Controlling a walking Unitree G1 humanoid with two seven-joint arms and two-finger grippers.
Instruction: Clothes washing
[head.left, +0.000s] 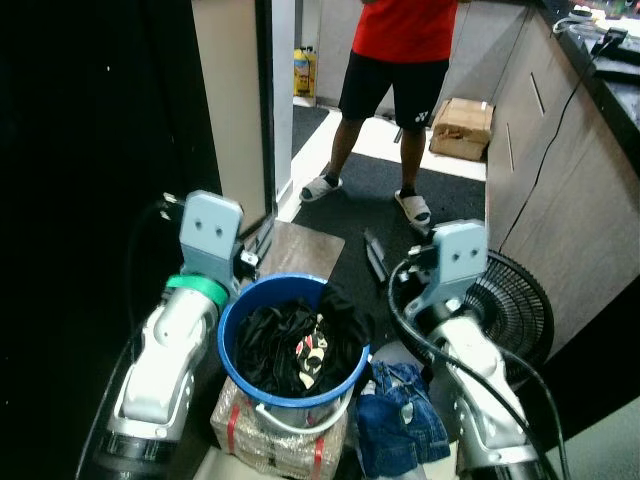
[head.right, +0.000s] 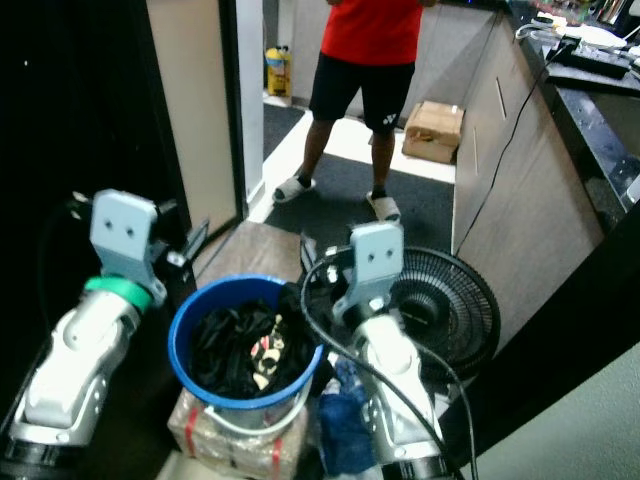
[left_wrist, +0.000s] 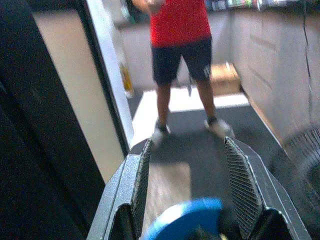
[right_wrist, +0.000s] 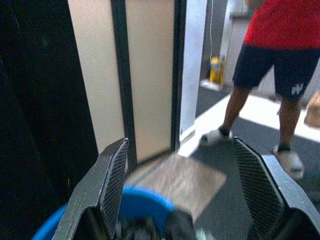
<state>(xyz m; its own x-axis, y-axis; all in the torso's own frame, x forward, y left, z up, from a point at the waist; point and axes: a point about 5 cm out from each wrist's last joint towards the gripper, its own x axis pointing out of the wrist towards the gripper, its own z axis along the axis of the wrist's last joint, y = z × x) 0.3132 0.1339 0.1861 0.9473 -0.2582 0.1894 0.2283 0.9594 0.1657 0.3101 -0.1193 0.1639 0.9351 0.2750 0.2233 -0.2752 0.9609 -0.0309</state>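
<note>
With the blue laundry bucket (head.left: 290, 345) of dark clothes sitting between both arms, the left gripper (left_wrist: 185, 185) and right gripper (right_wrist: 182, 185) (fingers spread wide, grasping nothing) should close evenly on opposite rim sides, minding the person (head.left: 400, 60) standing far ahead.

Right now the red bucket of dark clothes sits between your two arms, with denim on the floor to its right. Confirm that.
Not quite: the bucket is blue, not red, as the left eye view shows. The rest holds: it is full of dark clothes, it sits between the left claw and the right claw, and the denim lies on the floor to its right.
</note>
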